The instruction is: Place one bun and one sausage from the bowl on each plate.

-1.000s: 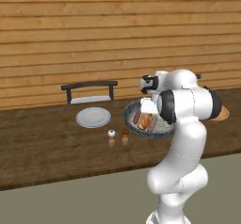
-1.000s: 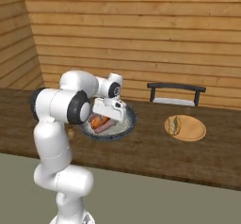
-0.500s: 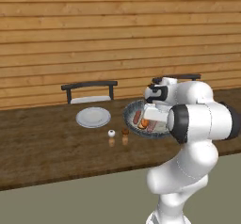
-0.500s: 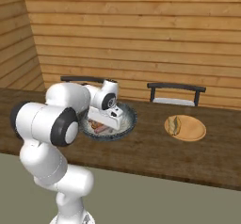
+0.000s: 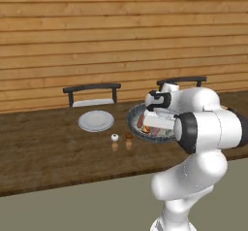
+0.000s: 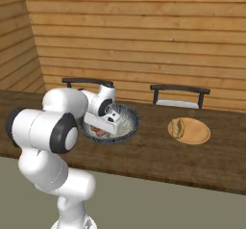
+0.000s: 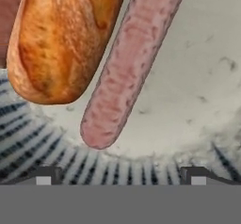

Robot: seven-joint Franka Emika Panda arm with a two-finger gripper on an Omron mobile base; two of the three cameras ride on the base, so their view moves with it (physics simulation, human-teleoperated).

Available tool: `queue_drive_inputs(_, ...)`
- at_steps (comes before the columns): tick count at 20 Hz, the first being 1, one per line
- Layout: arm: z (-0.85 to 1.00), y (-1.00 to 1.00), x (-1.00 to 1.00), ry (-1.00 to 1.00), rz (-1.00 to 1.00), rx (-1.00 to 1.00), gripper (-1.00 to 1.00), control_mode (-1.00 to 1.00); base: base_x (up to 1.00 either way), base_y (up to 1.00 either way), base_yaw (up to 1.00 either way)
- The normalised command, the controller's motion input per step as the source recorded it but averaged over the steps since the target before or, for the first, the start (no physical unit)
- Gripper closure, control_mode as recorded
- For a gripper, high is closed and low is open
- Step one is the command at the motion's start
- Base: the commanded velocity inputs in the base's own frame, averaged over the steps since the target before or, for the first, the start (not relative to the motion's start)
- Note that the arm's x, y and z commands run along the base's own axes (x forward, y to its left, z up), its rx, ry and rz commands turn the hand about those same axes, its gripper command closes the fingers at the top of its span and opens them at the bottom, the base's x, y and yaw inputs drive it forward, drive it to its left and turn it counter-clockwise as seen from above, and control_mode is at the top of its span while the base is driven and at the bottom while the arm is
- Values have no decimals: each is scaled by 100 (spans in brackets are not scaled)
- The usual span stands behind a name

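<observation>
Two dark fingertips [image 7: 43, 176] sit wide apart at the bottom of the hand view, so the pincer [image 7: 120, 177] is open and holds nothing. It hangs low inside the bowl [image 5: 134, 126], over the striped blue-grey rim. Just ahead of the tips: a pink sausage [image 7: 129, 63] lying on the pale speckled floor, its rounded end nearest the pincer, between the two tips but clear of both. A golden-brown bun [image 7: 59, 39] lies beside that sausage, a narrow gap between them. In the base views the white hand covers much of the bowl's contents; only reddish bits show next to it. Off to one side of the pincer on the wooden tabletop [image 5: 43, 147]: a flat light-grey plate [image 5: 96, 120], with two small shakers [image 5: 115, 139] between plate and bowl. To the other side, well apart: a tan wooden plate [image 6: 190, 130] already carrying a bun. Two dark chairs [image 6: 180, 94] stand beyond the tabletop.
</observation>
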Motion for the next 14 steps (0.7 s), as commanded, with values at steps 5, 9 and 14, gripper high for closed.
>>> queue_drive_inputs(5,-4,7,30,0,-1,0,-100,-100,0,0,0)
queue_drive_inputs(9,-27,0,13,0,0,0,-100,-100,0,0,0)
queue_drive_inputs(14,-25,0,5,0,0,0,-100,-100,0,0,0)
